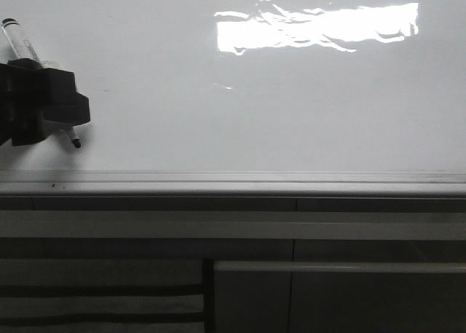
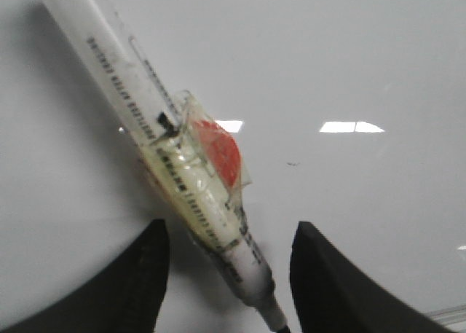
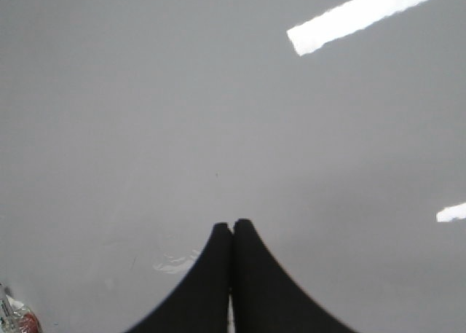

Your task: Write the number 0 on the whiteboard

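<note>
The whiteboard (image 1: 255,122) is glossy white and bare; no number 0 shows on it. A white marker (image 1: 20,43) with clear tape and a red patch on its barrel (image 2: 175,158) lies slanted at the board's far left, its black tip (image 1: 76,144) pointing down-right. My left gripper (image 1: 51,107) is over the marker's tip end. In the left wrist view its jaws (image 2: 229,275) stand apart on either side of the barrel, with a gap on each side. My right gripper (image 3: 233,227) is shut and empty over bare board; it is out of the front view.
A grey metal rail (image 1: 233,181) runs along the board's lower edge. Dark grey panels (image 1: 328,296) lie below it. A bright light patch (image 1: 320,27) reflects at the board's upper right. The marker's taped part shows in a corner of the right wrist view (image 3: 16,317).
</note>
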{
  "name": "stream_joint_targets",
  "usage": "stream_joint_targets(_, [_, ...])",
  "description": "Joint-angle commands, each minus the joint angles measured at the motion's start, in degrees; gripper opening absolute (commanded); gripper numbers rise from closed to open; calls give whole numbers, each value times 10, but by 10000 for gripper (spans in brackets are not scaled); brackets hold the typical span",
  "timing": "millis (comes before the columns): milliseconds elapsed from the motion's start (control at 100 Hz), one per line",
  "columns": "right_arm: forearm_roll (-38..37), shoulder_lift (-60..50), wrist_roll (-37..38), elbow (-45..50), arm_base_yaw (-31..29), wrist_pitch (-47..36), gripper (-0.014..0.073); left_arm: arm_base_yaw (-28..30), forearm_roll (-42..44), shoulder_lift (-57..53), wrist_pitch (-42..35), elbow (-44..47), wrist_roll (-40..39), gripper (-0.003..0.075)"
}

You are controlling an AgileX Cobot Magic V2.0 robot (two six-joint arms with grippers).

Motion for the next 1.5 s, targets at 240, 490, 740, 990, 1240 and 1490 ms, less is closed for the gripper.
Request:
stream_joint_targets(240, [3,9,-7,-21,0,-40,-69,-3,3,-8,-22,-17,-23,-20])
stream_joint_targets(490, [2,9,-33,-23,0,-15,-69,-3,81,-8,-9,-17,-18,-20])
stream_joint_targets(740, [22,36,-316,-76,49,158,-69,-7,396,-8,3,-18,-18,-20])
stream_joint_targets(990, [38,111,-408,-107,160,272,-38,-47,575,-32,86,-61,-18,-20])
stream_joint_targets(1240, [46,193,-408,-119,224,300,346,-132,662,-44,249,-146,-18,-20])
stream_joint_targets(1490, [49,209,-408,-119,288,218,380,-146,662,-44,240,-172,-18,-20])
